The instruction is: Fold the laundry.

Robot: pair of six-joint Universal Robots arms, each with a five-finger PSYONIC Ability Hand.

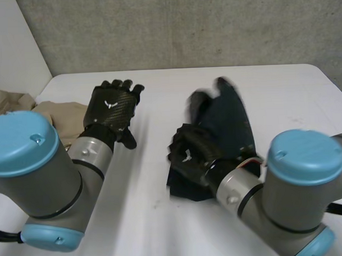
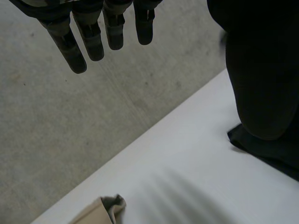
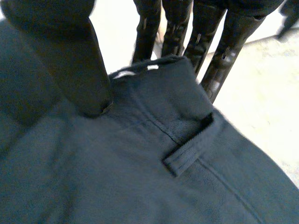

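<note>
1. Head view: the dark trousers [image 1: 230,123] lie on the white tabletop [image 1: 157,218] in front of the robot's right arm. Their long axis runs from the near side towards the far edge, leaning a little to the robot's right as it goes away. The right hand [image 1: 189,155] sits on their near end. The left hand [image 1: 111,107] is well apart from them, back upward, above bare tabletop. A beige cloth [image 1: 61,112] lies beside the left arm at the table's edge.
2. Left wrist view: the left hand [image 2: 93,42] has its fingers straight and slightly spread, grasping nothing. Beyond them are the grey wall [image 2: 56,130] and the tabletop. The trousers [image 2: 261,84] show low at the right edge, resting on the tabletop. A corner of the beige cloth [image 2: 100,212] shows.
3. Right wrist view: the right hand pinches the trousers' waistband. Its thumb [image 3: 70,56] presses on top of the cloth and its fingers [image 3: 233,37] stand behind the edge. A belt loop [image 3: 189,151] lies below the fingers, well to the side of the thumb.
</note>
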